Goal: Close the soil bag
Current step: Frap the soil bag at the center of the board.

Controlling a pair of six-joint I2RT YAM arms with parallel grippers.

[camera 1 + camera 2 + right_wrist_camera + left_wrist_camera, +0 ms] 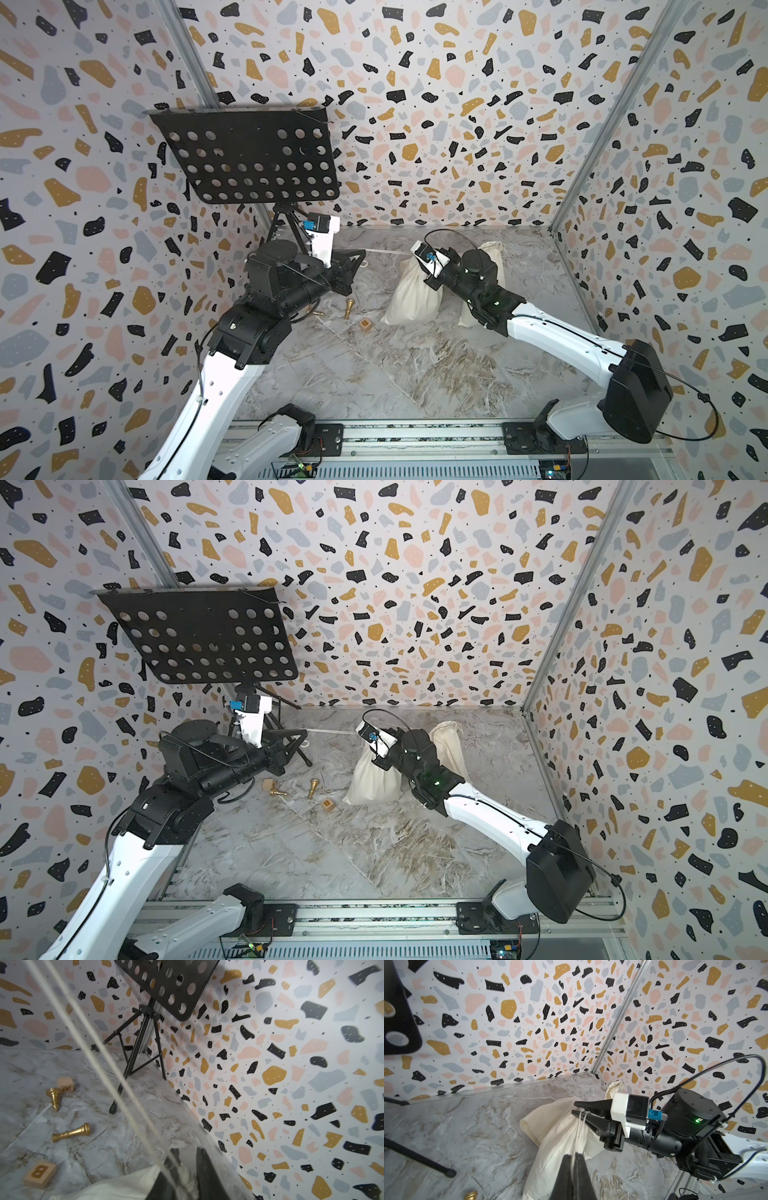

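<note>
With the left pincer [573, 1155] clenched on the cords [579, 1126], draw them steadily away from the soil bag [411, 296] lying on the tabletop [395, 374], and brace its gathered neck with the right pincer [573, 1108], whose jaws stand slightly apart astride it, grip indeterminate.

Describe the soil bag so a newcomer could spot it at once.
On the marble floor right of the black music stand, two cream sacks lie side by side. The soil bag is the nearer-centre one, at the right end effector; unlike the frilled sack, its cords stretch taut to the left end effector.
</note>
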